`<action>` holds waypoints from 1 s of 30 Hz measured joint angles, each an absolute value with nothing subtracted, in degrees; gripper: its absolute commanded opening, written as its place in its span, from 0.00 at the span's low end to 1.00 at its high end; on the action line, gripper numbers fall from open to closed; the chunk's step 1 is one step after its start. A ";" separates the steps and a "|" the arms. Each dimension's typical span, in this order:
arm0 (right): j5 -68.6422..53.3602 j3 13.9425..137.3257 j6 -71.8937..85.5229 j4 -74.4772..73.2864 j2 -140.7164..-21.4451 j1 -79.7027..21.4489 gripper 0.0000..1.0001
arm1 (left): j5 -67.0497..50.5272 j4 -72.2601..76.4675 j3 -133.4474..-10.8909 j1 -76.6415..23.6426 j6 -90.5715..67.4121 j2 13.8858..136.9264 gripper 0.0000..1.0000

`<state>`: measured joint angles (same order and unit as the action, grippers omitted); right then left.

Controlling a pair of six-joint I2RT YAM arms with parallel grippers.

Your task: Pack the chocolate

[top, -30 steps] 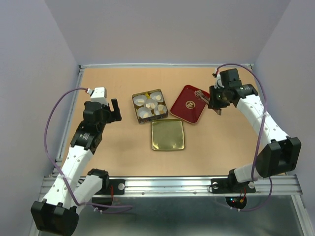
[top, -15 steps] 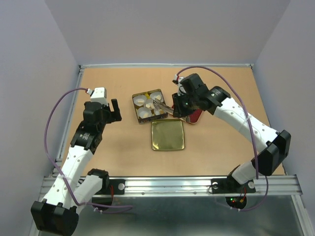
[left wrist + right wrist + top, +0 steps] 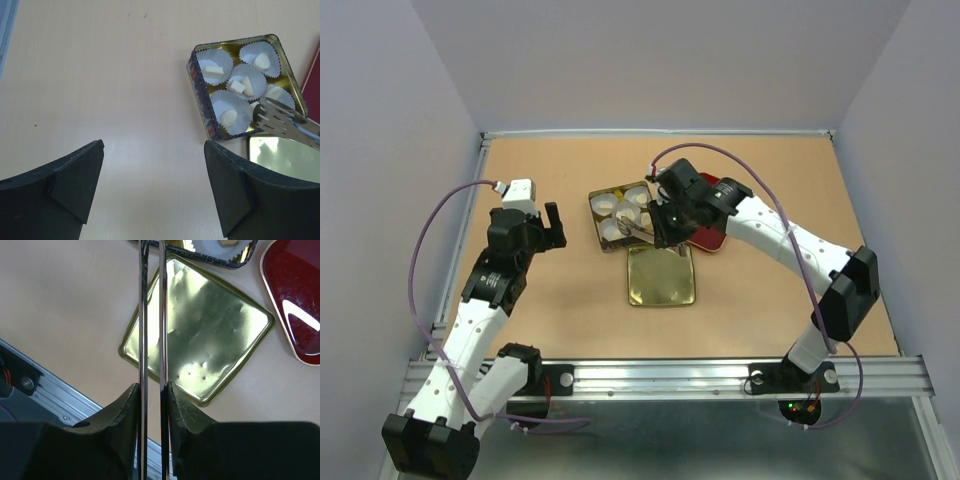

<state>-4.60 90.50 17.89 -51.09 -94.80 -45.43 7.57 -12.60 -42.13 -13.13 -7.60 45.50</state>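
Bearing boxed chocolate [image 3: 214,71], tan table [image 3: 550,310] meets lilac walls [image 3: 670,60].

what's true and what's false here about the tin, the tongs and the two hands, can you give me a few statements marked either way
1. The right hand is shut on the tongs. True.
2. Chocolate lies in paper cups inside the tin. True.
3. The gold lid is on the tin. False: it lies flat on the table beside the open tin.
4. The left hand holds a chocolate. False: it is open and empty.
5. The tongs' tips are over the gold lid. False: they are over the tin.
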 measured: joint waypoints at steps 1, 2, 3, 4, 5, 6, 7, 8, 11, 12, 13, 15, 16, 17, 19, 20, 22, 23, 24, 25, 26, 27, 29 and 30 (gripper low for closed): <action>-4.54 90.91 17.87 -51.09 -95.09 -45.41 0.17 | 7.57 -12.73 -42.13 -13.13 -7.57 45.50 0.93; -4.49 91.46 17.85 -51.00 -95.42 -45.41 0.17 | 7.57 -12.93 -42.13 -13.13 -7.57 45.50 0.93; -4.45 92.07 17.82 -51.00 -95.72 -45.41 0.17 | 7.57 -13.04 -42.13 -13.13 -7.57 45.47 0.93; -4.47 92.75 17.80 -50.96 -96.05 -45.41 0.17 | 7.60 -13.13 -42.13 -13.13 -7.57 45.47 0.93; -4.51 93.41 17.78 -50.94 -96.33 -45.43 0.17 | 7.60 -13.17 -42.13 -13.13 -7.55 45.47 0.93; -4.51 94.00 17.78 -50.89 -96.62 -45.43 0.17 | 7.60 -13.15 -42.13 -13.13 -7.57 45.47 0.93; -4.56 94.74 17.78 -50.81 -97.03 -45.43 0.17 | 7.60 -13.15 -42.13 -13.13 -7.57 45.47 0.93; -4.60 95.02 17.78 -50.70 -97.23 -45.43 0.17 | 7.60 -13.15 -42.13 -13.13 -7.55 45.47 0.93; -5.02 95.55 17.76 -50.46 -98.15 -45.43 0.18 | 7.60 -13.13 -42.13 -13.13 -7.55 45.47 0.93; -5.04 95.55 17.76 -50.52 -98.37 -45.45 0.19 | 7.60 -13.15 -42.13 -13.13 -7.55 45.47 0.93; -5.10 95.55 17.76 -50.54 -98.63 -45.47 0.19 | 7.60 -13.13 -42.13 -13.13 -7.55 45.50 0.93; -5.39 95.55 17.76 -50.52 -98.96 -45.47 0.22 | 7.62 -13.13 -42.13 -13.13 -7.55 45.54 0.93; -5.48 95.55 17.76 -50.52 -99.07 -45.47 0.23 | 7.62 -13.13 -42.13 -13.13 -7.53 45.56 0.93; -5.61 95.55 17.76 -50.54 -99.15 -45.47 0.24 | 7.62 -13.13 -42.13 -13.13 -7.53 45.58 0.93; -5.82 95.55 17.76 -50.52 -99.18 -45.47 0.26 | 7.62 -13.10 -42.13 -13.13 -7.53 45.69 0.93; -5.96 95.55 17.76 -50.52 -99.18 -45.50 0.27 | 7.62 -13.10 -42.13 -13.13 -7.51 45.78 0.93; -6.09 95.55 17.76 -50.52 -99.26 -45.52 0.29 | 7.62 -13.10 -42.13 -13.13 -7.42 46.02 0.93; -6.13 95.55 17.78 -50.52 -99.33 -45.54 0.29 | 7.62 -13.10 -42.13 -13.13 -7.35 46.11 0.93; -6.13 95.55 17.76 -50.52 -99.42 -45.56 0.30 | 7.62 -13.10 -42.13 -13.13 -7.31 46.17 0.93; -6.17 95.55 17.76 -50.52 -99.63 -45.58 0.30 | 7.62 -13.10 -42.13 -13.13 -7.31 46.19 0.93; -6.24 95.55 17.76 -50.52 -99.81 -45.63 0.30 | 7.62 -13.10 -42.13 -13.13 -7.31 46.19 0.93; -6.28 95.55 17.76 -50.52 -100.09 -45.74 0.31 | 7.62 -13.10 -42.13 -13.13 -7.31 46.19 0.93; -6.33 95.55 17.76 -50.50 -100.53 -45.87 0.31 | 7.62 -13.10 -42.13 -13.13 -7.31 46.22 0.93; -6.37 95.55 17.76 -50.52 -100.75 -45.89 0.32 | 7.64 -13.10 -42.13 -13.13 -7.31 46.19 0.93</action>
<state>-6.37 95.55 17.76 -50.52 -100.75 -45.89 7.64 -13.10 -42.13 -13.13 -7.31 46.19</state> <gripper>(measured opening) 0.317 0.927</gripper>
